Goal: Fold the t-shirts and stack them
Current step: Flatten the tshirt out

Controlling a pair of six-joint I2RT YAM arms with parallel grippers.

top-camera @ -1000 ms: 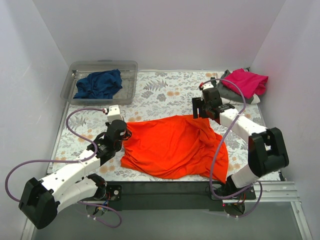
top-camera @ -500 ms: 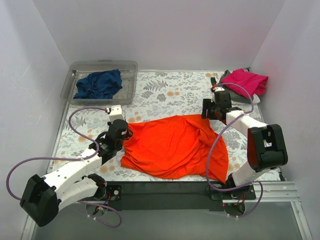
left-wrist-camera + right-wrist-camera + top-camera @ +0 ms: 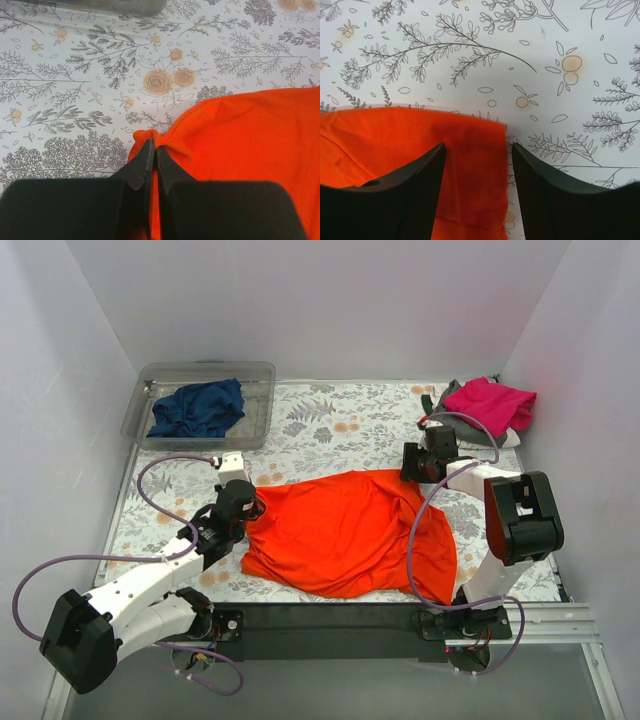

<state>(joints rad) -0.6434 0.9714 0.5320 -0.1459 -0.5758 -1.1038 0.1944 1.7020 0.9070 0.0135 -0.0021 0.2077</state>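
Observation:
The orange-red t-shirt (image 3: pixel 345 530) lies spread and rumpled on the floral table cover. My left gripper (image 3: pixel 250 508) is shut on the shirt's left edge; in the left wrist view the closed fingertips (image 3: pixel 152 145) pinch a small bunch of orange cloth (image 3: pixel 240 135). My right gripper (image 3: pixel 412 468) is closing on the shirt's far right corner; in the right wrist view the corner (image 3: pixel 470 155) lies between the spread fingers (image 3: pixel 427 160). The navy blue t-shirt (image 3: pixel 198 408) lies crumpled in the clear tub. The magenta-pink t-shirt (image 3: pixel 490 403) rests on the grey t-shirt (image 3: pixel 462 427) at the back right.
The clear plastic tub (image 3: pixel 262 405) stands at the back left. The floral table cover (image 3: pixel 340 425) shows between the tub and the stack. White walls close in on the left, back and right. A black base bar (image 3: pixel 330 625) runs along the near edge.
My right gripper has dropped to the table and moved slightly right, and is closing on the shirt's far right corner. The left gripper holds still.

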